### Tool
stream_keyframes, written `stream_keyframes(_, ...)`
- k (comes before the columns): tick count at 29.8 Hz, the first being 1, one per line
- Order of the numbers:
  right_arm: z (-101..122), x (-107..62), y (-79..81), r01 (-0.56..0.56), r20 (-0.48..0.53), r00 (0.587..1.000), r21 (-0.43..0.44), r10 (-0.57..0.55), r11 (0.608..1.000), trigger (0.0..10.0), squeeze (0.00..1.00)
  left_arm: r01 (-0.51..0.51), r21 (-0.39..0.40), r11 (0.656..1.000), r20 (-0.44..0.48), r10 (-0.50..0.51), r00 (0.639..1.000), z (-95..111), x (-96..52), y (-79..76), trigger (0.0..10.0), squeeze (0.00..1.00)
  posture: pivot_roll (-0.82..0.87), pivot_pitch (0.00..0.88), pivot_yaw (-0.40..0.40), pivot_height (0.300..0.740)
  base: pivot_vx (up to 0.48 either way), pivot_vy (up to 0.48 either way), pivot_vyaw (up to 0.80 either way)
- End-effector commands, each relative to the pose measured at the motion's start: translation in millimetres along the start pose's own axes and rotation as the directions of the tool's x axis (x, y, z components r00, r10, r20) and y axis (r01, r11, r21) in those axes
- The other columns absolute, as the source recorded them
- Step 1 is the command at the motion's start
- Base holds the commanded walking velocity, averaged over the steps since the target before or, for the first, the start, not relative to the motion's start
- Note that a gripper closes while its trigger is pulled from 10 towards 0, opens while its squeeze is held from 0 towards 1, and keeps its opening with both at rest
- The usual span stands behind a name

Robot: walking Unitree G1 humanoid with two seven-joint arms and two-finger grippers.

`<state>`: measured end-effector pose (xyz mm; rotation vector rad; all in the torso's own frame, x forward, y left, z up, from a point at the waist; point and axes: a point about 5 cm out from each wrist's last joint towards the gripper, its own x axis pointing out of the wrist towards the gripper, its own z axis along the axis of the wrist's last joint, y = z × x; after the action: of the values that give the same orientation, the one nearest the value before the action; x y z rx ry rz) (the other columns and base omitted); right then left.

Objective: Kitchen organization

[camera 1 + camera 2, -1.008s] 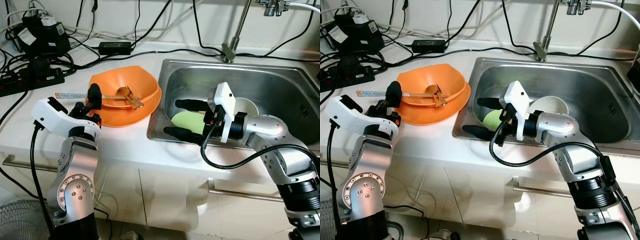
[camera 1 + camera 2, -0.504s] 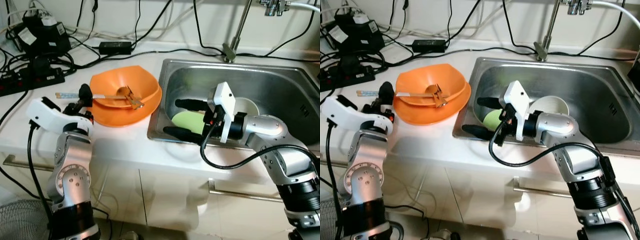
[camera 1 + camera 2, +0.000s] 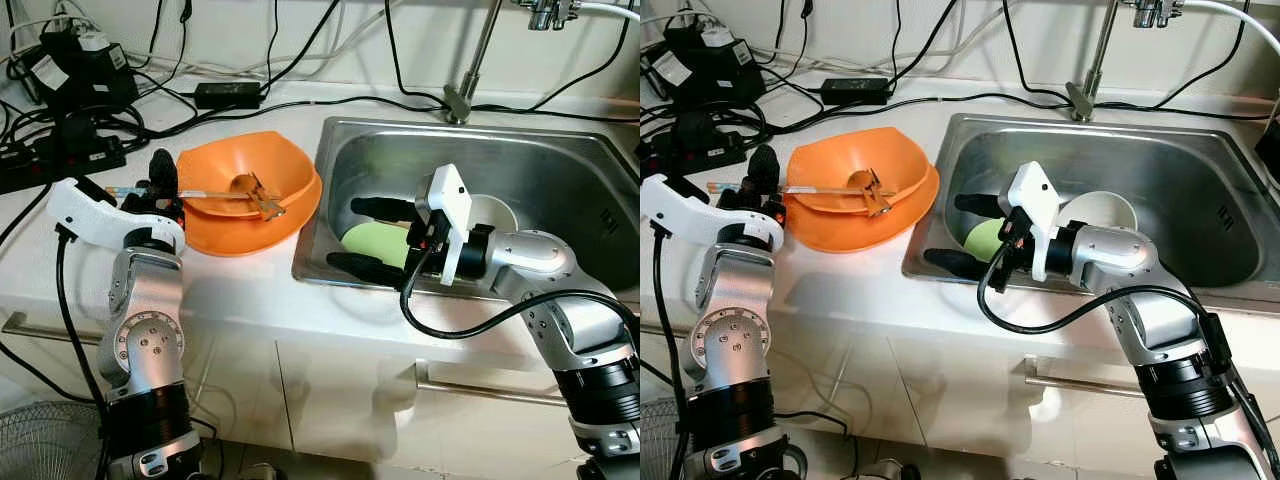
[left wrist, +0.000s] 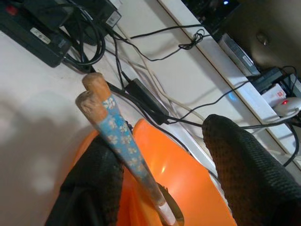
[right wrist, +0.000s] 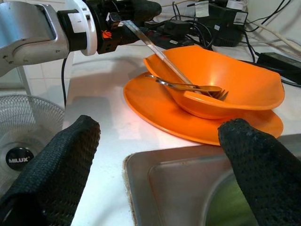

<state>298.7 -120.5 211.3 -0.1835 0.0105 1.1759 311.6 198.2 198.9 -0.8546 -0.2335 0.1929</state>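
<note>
An orange bowl (image 3: 262, 160) sits on an orange plate (image 3: 240, 238) left of the steel sink (image 3: 308, 232). A fork and spoon (image 3: 256, 194) lie in the bowl. A pair of chopsticks (image 3: 133, 190) with blue patterned ends (image 4: 117, 132) rests over the bowl's left rim. My left gripper (image 3: 160, 180) is open at those ends, with the chopsticks lying against one finger (image 4: 96, 183). My right gripper (image 3: 368, 238) is open at the sink's left side, its fingers straddling a pale green dish (image 3: 380, 244). A white bowl (image 3: 497, 212) stands behind it.
Power strips, adapters and tangled cables (image 3: 62, 155) crowd the counter's back left. The faucet (image 3: 461, 98) rises behind the sink. A floor fan (image 3: 40, 440) stands at lower left. Bare white counter (image 3: 240, 285) lies in front of the plate.
My left gripper has swung back and to the left, from the left rim of the orange plate to the chopsticks' outer ends. The right arm and the dishes have not moved.
</note>
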Motion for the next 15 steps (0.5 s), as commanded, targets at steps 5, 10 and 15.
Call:
stream_keyframes(5,0.7,-2.1,0.4,0.006,-0.006,1.0,-0.01,-0.006,1.0,10.0,0.0,-0.005,-0.02,1.0,0.022,0.006,1.0,3.9,-1.1,-1.3,0.0,0.0,-0.02,0.049,0.068,0.74,0.0,0.0,0.0)
stream_keyframes(10,0.8,-2.2,0.0,0.008,-0.007,1.0,-0.012,-0.008,1.0,10.0,0.0,-0.011,-0.028,1.0,0.025,0.012,1.0,4.4,-0.7,-0.8,0.0,0.0,-0.02,0.049,0.068,0.74,0.0,0.0,0.0)
stream_keyframes(15,0.9,-2.2,-0.9,0.01,-0.008,1.0,-0.014,-0.011,1.0,10.0,0.0,-0.013,-0.036,0.999,0.029,0.014,0.999,6.1,0.3,-2.3,0.0,0.0,-0.02,0.047,0.067,0.74,0.0,0.0,0.0)
